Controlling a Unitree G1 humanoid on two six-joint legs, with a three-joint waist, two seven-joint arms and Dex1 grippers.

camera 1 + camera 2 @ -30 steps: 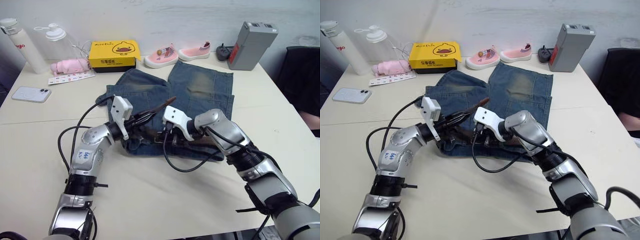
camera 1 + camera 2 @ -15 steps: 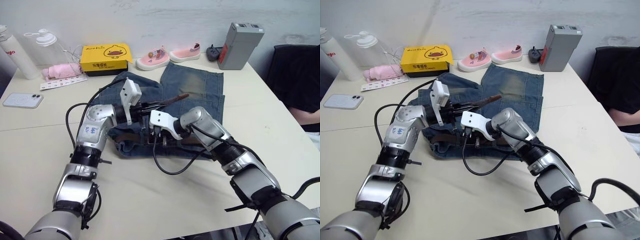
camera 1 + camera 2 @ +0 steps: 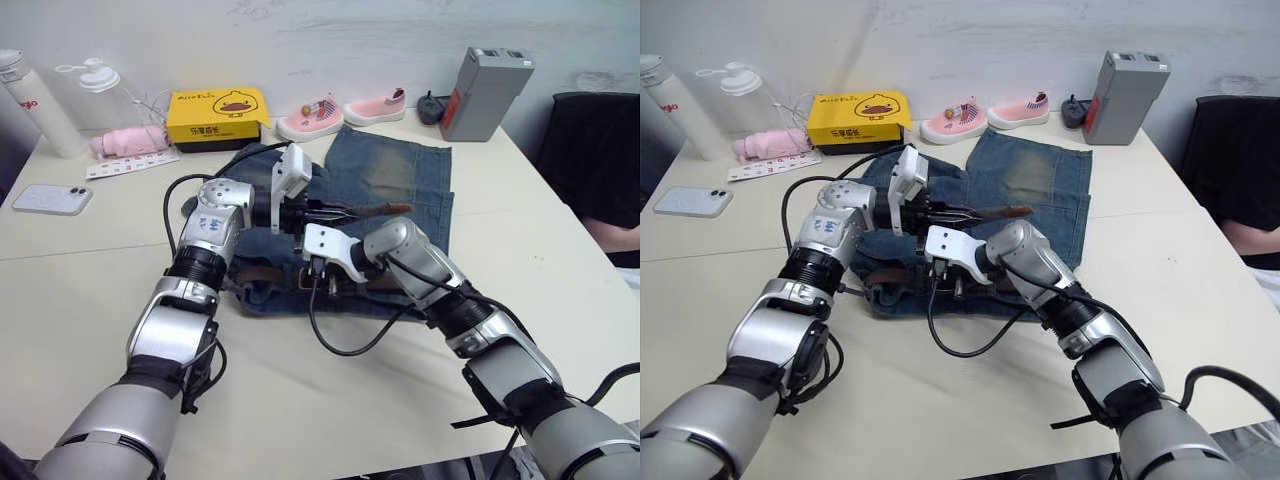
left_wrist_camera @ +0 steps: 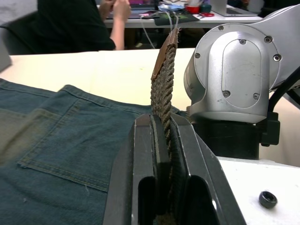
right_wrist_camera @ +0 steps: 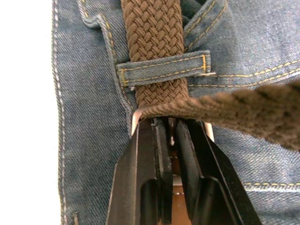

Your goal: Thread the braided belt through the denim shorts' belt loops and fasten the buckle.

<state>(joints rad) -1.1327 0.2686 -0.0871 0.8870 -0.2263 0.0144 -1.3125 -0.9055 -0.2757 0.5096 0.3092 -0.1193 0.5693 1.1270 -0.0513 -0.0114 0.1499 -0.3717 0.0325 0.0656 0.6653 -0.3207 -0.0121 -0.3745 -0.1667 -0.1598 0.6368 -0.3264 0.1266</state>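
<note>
Brown woven belt (image 4: pixel 163 89) runs under a denim loop (image 5: pixel 161 70), its free end clamped in the left gripper (image 4: pixel 161 123), while the right gripper (image 5: pixel 171 129) pinches the silver buckle (image 5: pixel 136 117).

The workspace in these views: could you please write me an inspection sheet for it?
Surface: pale table, seam across it.
Job's things: denim shorts lying flat; braided belt passes under a belt loop; its free end runs through the silver buckle.
Clutter: yellow box, pink shoes, grey box, two bottles, phone, pink pouch.
Grippers: left gripper shut on the belt end; right gripper at the buckle, fingers nearly closed.
Cables: black loops from both wrists.
Surroundings: seated person behind; dark chair.
</note>
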